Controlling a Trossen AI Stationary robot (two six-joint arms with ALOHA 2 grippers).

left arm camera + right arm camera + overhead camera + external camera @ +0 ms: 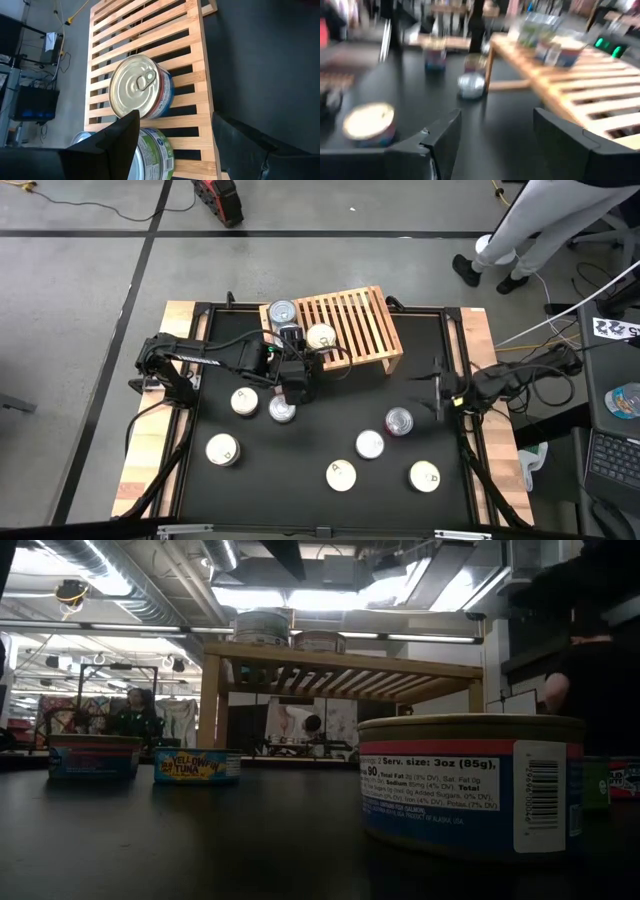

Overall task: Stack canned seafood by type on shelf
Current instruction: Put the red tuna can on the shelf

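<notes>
The light-wood slatted shelf (350,328) stands at the table's far middle. On its left part sit a silver-topped stack of two cans and a cream-lidded can (321,336). In the left wrist view these are a stack of two green-labelled cans (159,152) and a blue-and-red-sided one (141,88). My left gripper (293,348) (174,120) hovers open over the shelf's left end, pointing slantwise down along it, with the stack partly hidden behind one finger. My right gripper (438,387) (497,117) hangs open by the table's right rail, holding nothing.
Several loose cans lie on the black tabletop: two beneath my left arm (245,401) (283,412), one near left (222,449), two silver-lidded ones (400,421), and two cream-lidded ones (370,444) (341,475) (424,476). A person's legs (520,240) stand beyond the far right corner.
</notes>
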